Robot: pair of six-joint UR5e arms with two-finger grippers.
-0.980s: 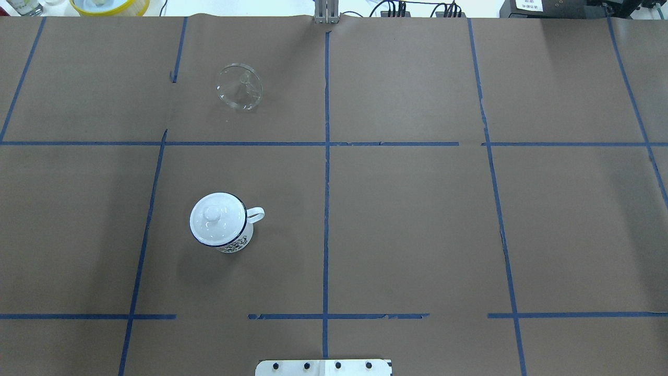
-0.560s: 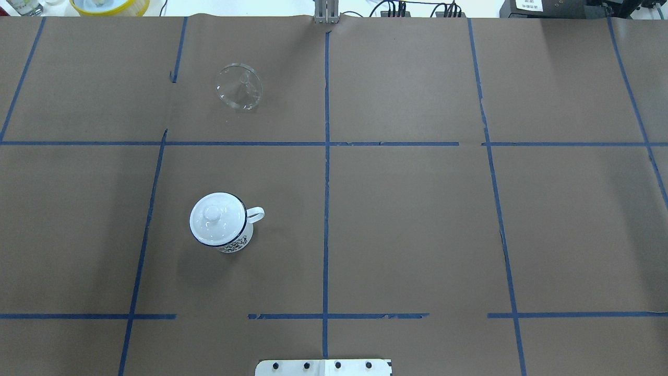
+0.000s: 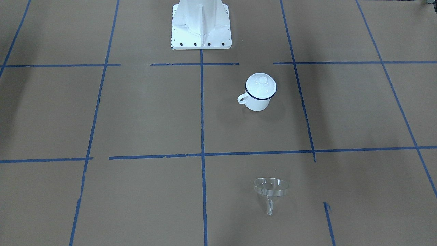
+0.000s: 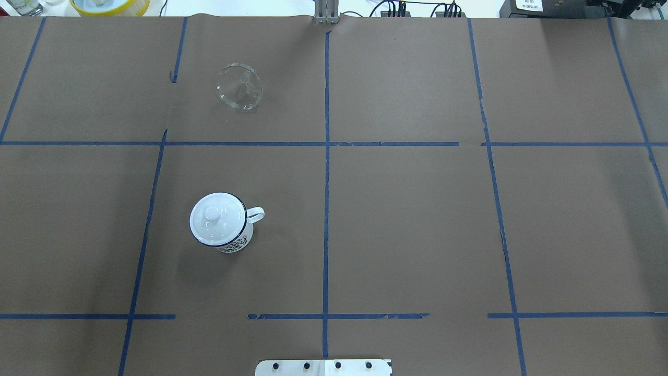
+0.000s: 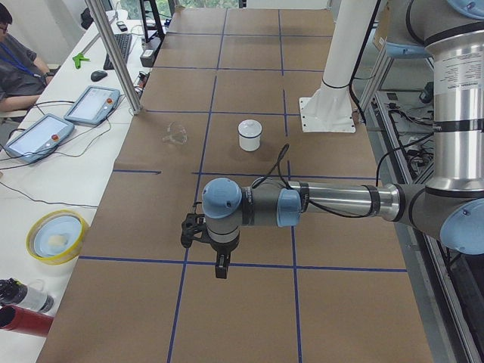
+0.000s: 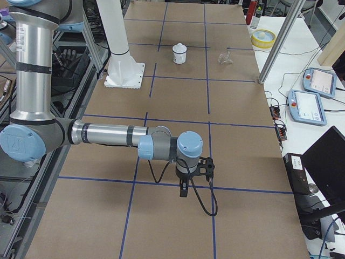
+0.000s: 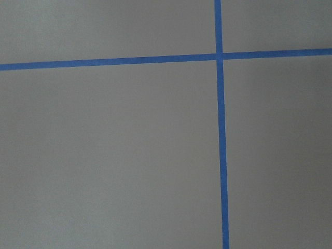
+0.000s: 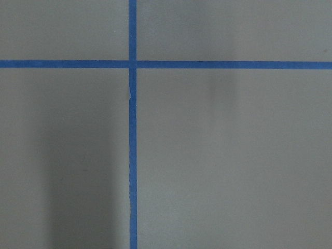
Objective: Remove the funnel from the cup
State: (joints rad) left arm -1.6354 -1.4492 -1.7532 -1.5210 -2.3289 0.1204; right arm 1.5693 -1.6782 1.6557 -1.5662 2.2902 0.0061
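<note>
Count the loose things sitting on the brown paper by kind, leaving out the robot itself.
clear funnel: 1, lying on the paper apart from the mug
white enamel mug: 1
white lid: 1, sitting on the mug
Total: 3

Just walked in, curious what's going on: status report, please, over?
Left gripper and right gripper over bare paper; open or shut unclear. Funnel rests on table, apart from cup. Lid sits on cup. Nothing blocking.
</note>
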